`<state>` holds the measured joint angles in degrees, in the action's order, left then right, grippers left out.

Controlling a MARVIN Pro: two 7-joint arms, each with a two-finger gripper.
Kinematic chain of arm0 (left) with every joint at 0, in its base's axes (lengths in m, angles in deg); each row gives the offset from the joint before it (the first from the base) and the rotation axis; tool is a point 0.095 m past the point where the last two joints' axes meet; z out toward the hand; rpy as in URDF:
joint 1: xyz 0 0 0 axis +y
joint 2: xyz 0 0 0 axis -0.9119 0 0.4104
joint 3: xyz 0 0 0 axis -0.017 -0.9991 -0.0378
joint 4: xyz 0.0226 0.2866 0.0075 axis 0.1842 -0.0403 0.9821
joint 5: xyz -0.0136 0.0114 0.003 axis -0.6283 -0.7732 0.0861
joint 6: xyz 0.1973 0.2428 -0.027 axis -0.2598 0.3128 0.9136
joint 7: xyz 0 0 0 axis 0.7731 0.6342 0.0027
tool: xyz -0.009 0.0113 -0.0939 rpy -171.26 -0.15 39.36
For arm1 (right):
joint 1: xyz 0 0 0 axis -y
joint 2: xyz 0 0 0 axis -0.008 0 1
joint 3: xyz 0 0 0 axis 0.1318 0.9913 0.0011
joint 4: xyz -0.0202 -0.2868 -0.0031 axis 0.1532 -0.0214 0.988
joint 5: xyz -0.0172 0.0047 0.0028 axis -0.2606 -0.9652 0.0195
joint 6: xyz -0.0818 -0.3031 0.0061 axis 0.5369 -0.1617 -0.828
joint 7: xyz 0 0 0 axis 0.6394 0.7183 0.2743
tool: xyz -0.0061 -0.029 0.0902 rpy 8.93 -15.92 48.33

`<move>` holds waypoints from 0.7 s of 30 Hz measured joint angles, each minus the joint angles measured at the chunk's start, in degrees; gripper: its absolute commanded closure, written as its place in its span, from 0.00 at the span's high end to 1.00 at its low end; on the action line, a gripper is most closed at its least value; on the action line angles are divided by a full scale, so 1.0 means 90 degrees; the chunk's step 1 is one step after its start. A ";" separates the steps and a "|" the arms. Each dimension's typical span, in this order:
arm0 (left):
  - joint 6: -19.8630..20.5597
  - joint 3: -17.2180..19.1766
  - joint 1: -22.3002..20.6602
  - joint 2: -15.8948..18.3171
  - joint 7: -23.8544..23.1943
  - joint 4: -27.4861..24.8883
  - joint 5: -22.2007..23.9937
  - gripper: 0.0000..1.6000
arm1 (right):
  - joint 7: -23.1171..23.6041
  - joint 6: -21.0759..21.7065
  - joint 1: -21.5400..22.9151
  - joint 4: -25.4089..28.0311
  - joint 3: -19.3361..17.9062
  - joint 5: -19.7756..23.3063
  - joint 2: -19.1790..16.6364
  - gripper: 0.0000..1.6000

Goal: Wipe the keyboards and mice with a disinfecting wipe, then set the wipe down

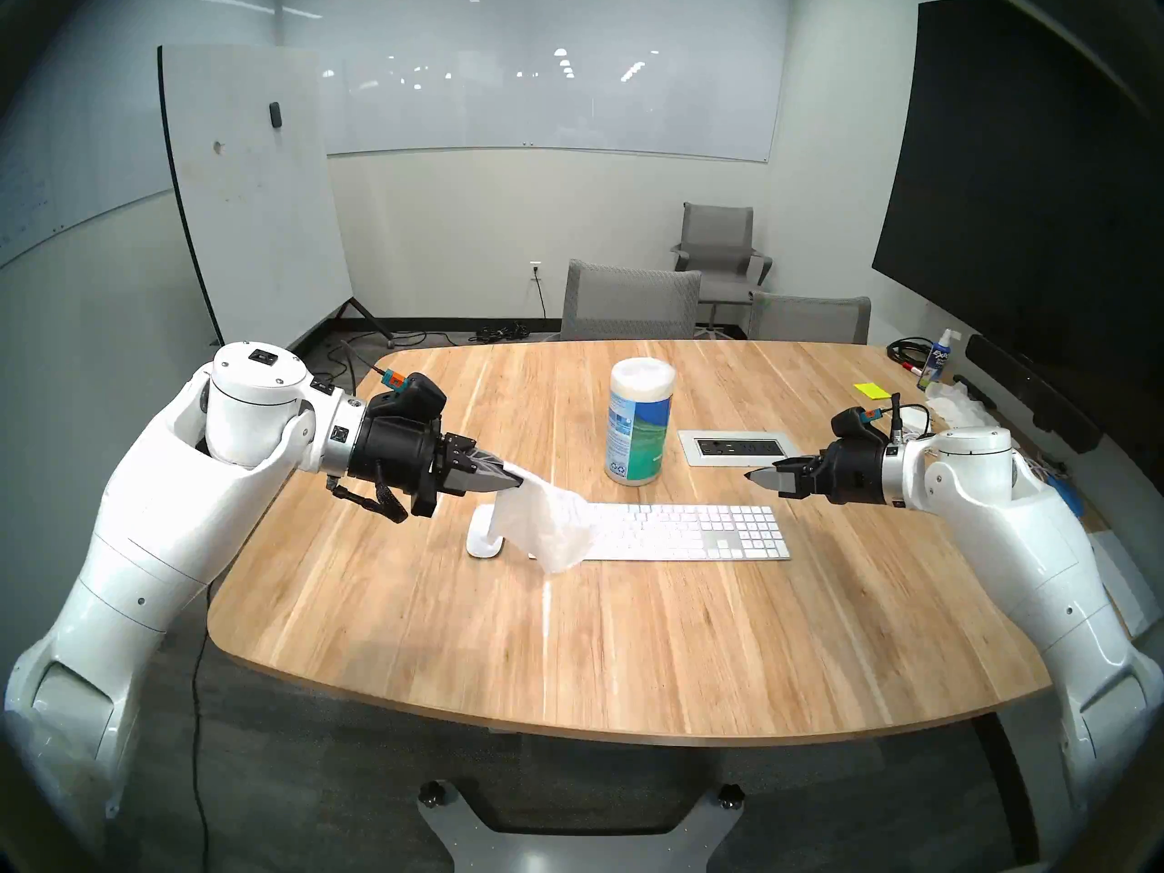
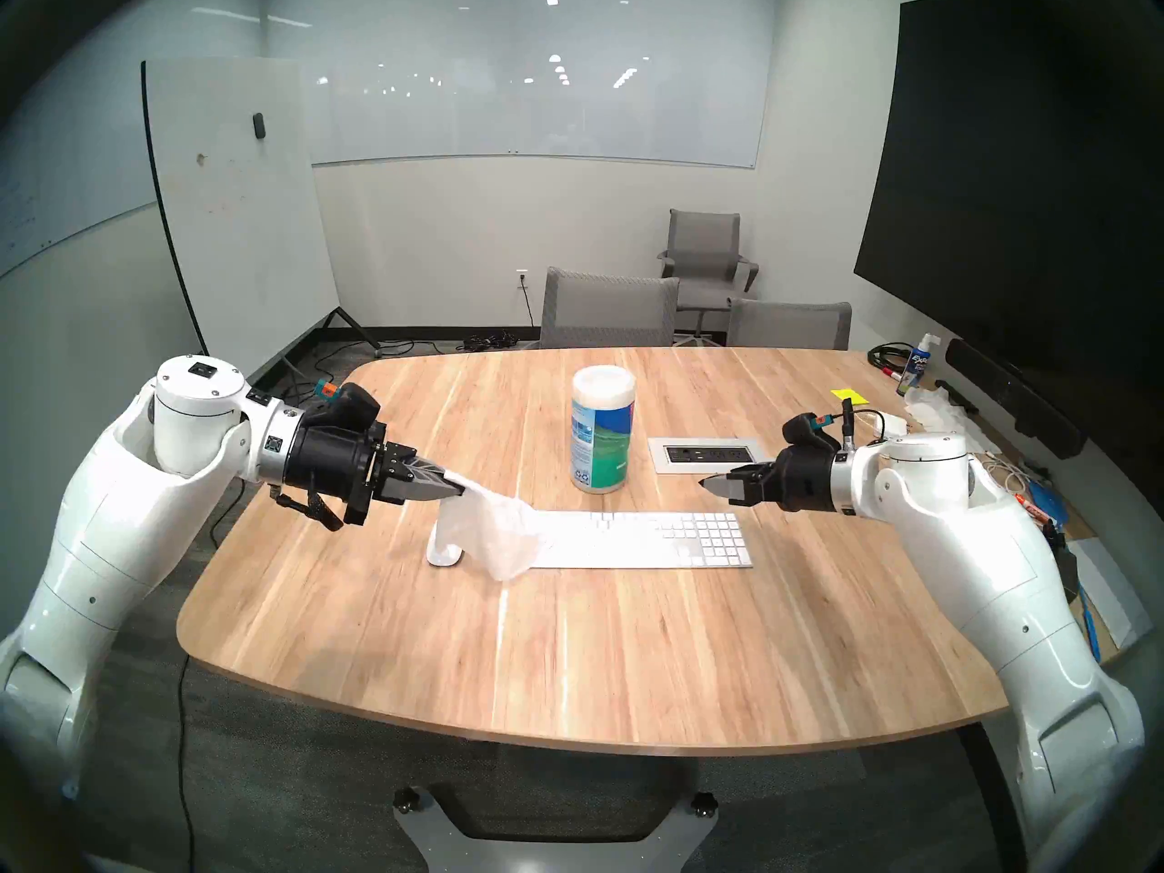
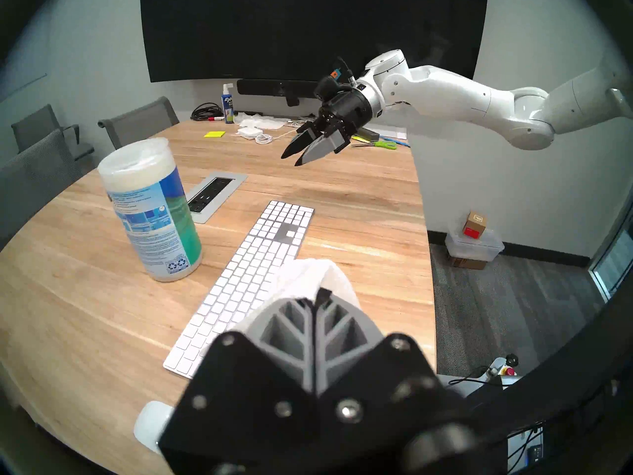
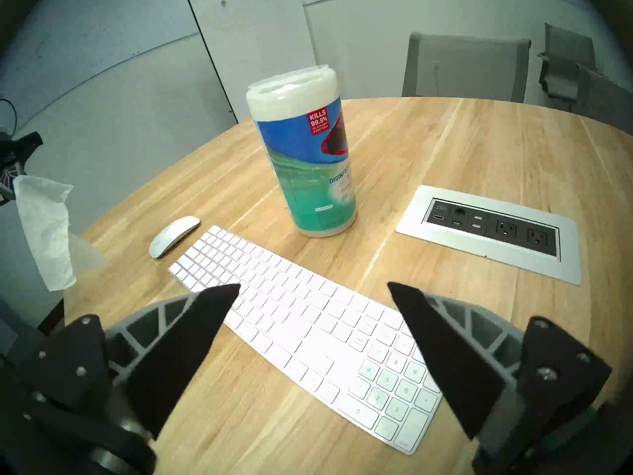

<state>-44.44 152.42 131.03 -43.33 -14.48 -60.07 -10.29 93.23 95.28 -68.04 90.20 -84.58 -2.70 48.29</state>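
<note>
A slim white keyboard (image 1: pixel 686 531) (image 2: pixel 655 540) (image 3: pixel 253 268) (image 4: pixel 308 313) lies flat mid-table. A small white mouse (image 1: pixel 484 541) (image 2: pixel 442 552) (image 3: pixel 150 426) (image 4: pixel 173 236) sits just left of it. My left gripper (image 1: pixel 511 480) (image 2: pixel 465 490) (image 3: pixel 320 294) is shut on a thin white wipe (image 1: pixel 545 525) (image 2: pixel 497 531) (image 3: pixel 329 275) (image 4: pixel 44 231). The wipe hangs in the air above the mouse and the keyboard's left end, hiding part of both in the head views. My right gripper (image 1: pixel 753 475) (image 2: pixel 708 482) (image 3: pixel 291 158) (image 4: pixel 313 285) is open and empty, hovering above the keyboard's right end.
A white-lidded canister with a blue-green label (image 1: pixel 639 421) (image 4: pixel 305 169) stands behind the keyboard. A power outlet panel (image 1: pixel 734 446) (image 4: pixel 489 232) is set in the wooden table (image 1: pixel 567 651). A spray bottle (image 1: pixel 938 364), tissue paper, sticky notes and cables lie at the far right. Grey chairs (image 1: pixel 630 305) stand behind.
</note>
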 measured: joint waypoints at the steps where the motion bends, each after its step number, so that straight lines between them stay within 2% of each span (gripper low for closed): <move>1: -0.0009 0.0014 -0.0001 0.0004 -0.0009 0.0003 0.0011 0.00 | 0.0113 -0.0060 0.0050 -0.0063 0.0068 -0.0067 -0.0028 1.00; 8: -0.0056 0.0108 -0.0003 0.0033 -0.0058 0.0024 0.0064 0.00 | 0.0671 -0.0510 0.0338 -0.0471 0.0462 -0.0540 -0.0111 1.00; 21: -0.0091 0.0183 -0.0004 0.0055 -0.0094 0.0028 0.0116 0.00 | 0.1056 -0.0877 0.0633 -0.0884 0.0570 -0.0843 -0.0046 1.00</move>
<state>-45.26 154.07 131.00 -42.84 -15.33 -59.82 -9.25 102.73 87.39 -62.34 82.24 -79.45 -10.29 47.87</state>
